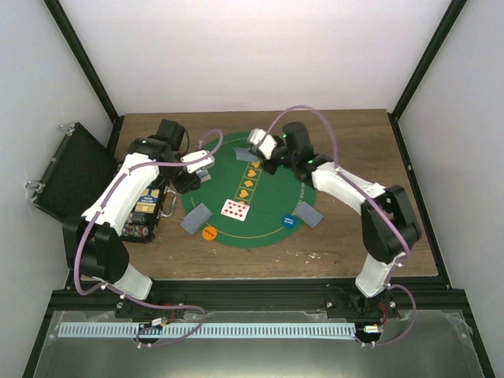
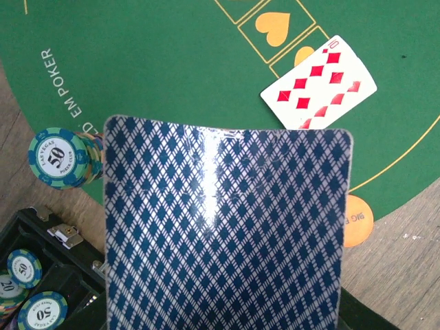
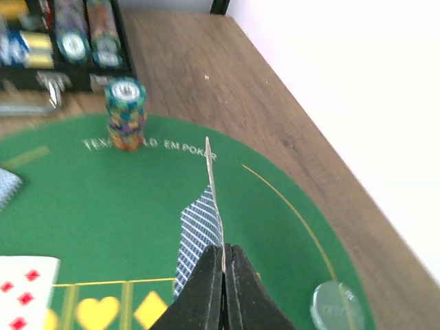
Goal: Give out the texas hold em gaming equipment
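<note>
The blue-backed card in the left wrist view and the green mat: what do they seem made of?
The blue-backed card: probably coated paper or plastic, glossy; a white glare streak runs down it. The green mat: likely felt or cloth, matte, no glare.

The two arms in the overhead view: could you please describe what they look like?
Both the left arm and the right arm have smooth white shell segments joined by bulky black joints, and they stand on black bases. A lilac cable loops loosely along each arm. The right hand has slim black fingers that taper towards the tips.
</note>
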Controlling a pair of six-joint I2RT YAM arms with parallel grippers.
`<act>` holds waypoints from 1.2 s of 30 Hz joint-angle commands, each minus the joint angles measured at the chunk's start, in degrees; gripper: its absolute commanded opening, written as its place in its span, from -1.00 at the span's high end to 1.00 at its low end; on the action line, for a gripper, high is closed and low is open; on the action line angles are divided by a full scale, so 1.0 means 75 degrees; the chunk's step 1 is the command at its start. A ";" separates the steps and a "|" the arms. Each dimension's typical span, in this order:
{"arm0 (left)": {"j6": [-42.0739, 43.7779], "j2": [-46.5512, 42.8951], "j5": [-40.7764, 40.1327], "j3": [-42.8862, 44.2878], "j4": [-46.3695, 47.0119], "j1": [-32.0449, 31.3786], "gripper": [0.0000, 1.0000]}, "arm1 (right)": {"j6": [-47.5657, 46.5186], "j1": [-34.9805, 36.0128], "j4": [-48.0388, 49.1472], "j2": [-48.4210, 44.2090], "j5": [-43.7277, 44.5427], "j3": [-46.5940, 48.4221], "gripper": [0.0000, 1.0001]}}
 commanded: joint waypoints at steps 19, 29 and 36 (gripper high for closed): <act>-0.0037 -0.0204 0.0174 0.0088 -0.0002 0.0138 0.10 | -0.8034 0.0909 0.1602 0.1727 -0.0308 -0.1675 0.99; 0.0011 -0.0210 0.0187 0.0017 -0.0005 0.0139 0.10 | -0.8400 0.0933 0.0970 0.1690 -0.0232 -0.1709 0.99; 0.0011 -0.0182 0.0217 0.0052 -0.0004 0.0140 0.10 | -0.8404 0.1006 0.0928 0.1560 -0.0206 -0.1933 0.99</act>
